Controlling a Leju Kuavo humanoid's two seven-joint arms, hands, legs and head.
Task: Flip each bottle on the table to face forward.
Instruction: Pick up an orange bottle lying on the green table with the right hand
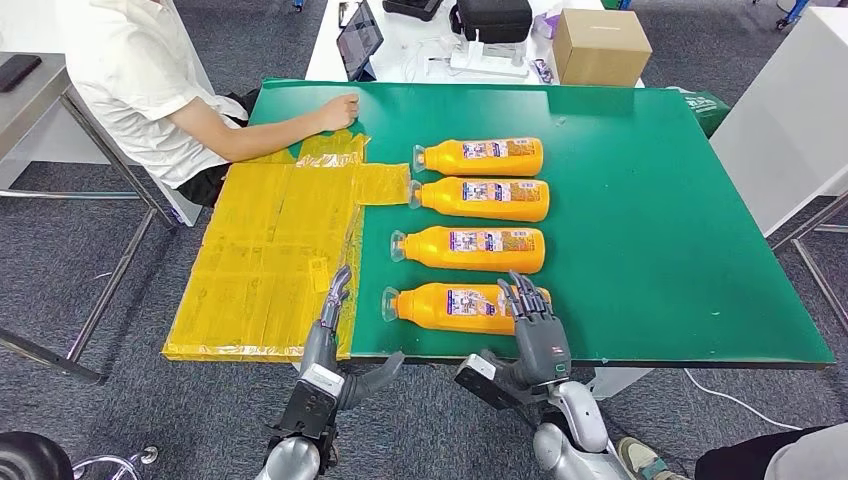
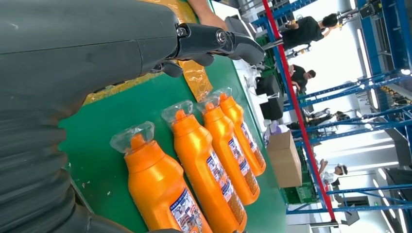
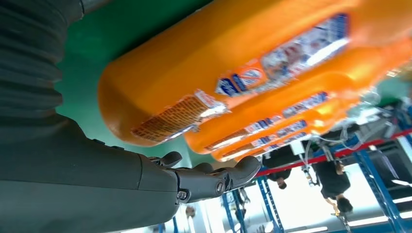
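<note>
The robot is, as I judge it, about to start on the nearest bottle [image 1: 455, 307]. The right hand [image 1: 535, 325] reaches over the base end of this bottle with its fingers spread and slightly bent; I cannot tell whether they already touch it, and it holds nothing yet. The left hand [image 1: 335, 305] is open with straight fingers over the near edge of the green table [image 1: 680, 230], beside the yellow sheet [image 1: 270, 260], near the cap end of the same bottle but apart from it. The next move probably calls for the right hand to close around the bottle body and roll it, while the left hand steadies the neck. There are four orange bottles, all lying on their sides in one column with caps toward the yellow sheet. Going away from the robot: the second bottle [image 1: 470, 248], the third bottle [image 1: 480, 198], the farthest bottle [image 1: 480, 157]. All four show a printed label upward. At the far corner, a person's hand [image 1: 338, 110] rests on the table.
</note>
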